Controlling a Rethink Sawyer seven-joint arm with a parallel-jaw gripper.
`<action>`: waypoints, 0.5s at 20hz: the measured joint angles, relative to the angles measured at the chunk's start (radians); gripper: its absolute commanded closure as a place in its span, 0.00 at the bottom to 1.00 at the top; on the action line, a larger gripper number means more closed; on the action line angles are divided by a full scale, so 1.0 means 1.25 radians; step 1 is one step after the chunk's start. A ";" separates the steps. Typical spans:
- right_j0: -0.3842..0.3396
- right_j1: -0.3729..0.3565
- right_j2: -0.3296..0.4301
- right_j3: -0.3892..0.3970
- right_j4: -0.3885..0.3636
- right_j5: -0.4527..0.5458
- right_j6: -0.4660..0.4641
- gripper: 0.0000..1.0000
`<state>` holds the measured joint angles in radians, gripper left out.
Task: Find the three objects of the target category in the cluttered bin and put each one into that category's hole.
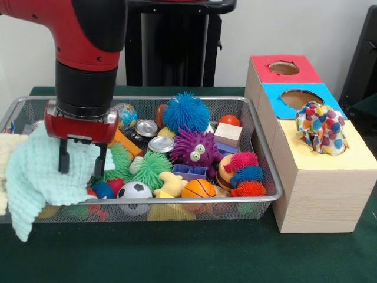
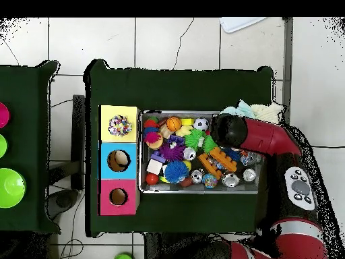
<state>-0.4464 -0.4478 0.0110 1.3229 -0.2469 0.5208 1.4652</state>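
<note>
The red and black arm comes down over the left end of the wire mesh metal bin [image 1: 268,177] in the front view, and its gripper [image 1: 82,162] hangs with two short black fingers [image 1: 63,160] fully parted, nothing held between them. The fingertips sit just above a pale mint-green waffle-knit cloth [image 1: 41,177] that drapes over the bin's left rim and front wall; whether they touch the cloth cannot be told. A cream knitted cloth [image 1: 7,150] lies at the far left edge, beside the mint one.

The bin is crowded with toys. A fuzzy blue spiky ball [image 1: 186,112] sits toward the back, with a purple spiky creature with googly eyes [image 1: 196,148] just in front of it. A green spiky ball [image 1: 152,168] lies beside the gripper, and a small black-and-white football [image 1: 135,190] and a small orange basketball [image 1: 198,188] rest against the front wall. A pink, blue and orange fuzzy caterpillar [image 1: 247,174] lies at the right end, near a plain wooden block [image 1: 228,134], and two round silver metal tins [image 1: 161,143] lie left of the purple creature.

Right of the bin stands a long wooden box [image 1: 321,194] with three coloured tops, each with a hole: red [image 1: 284,68] at the back, blue [image 1: 299,98] in the middle, yellow at the front. A crumpled cloth with multicoloured spots [image 1: 321,127] sits in the yellow section's hole, bulging above it
</note>
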 measured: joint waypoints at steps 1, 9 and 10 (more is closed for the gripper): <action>0.000 0.000 0.000 0.002 0.001 0.000 0.000 0.00; 0.000 0.000 0.004 0.009 0.027 0.000 0.000 0.00; 0.001 0.000 0.005 0.009 0.030 0.000 0.000 0.00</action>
<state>-0.4457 -0.4475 0.0167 1.3347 -0.2094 0.5208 1.4652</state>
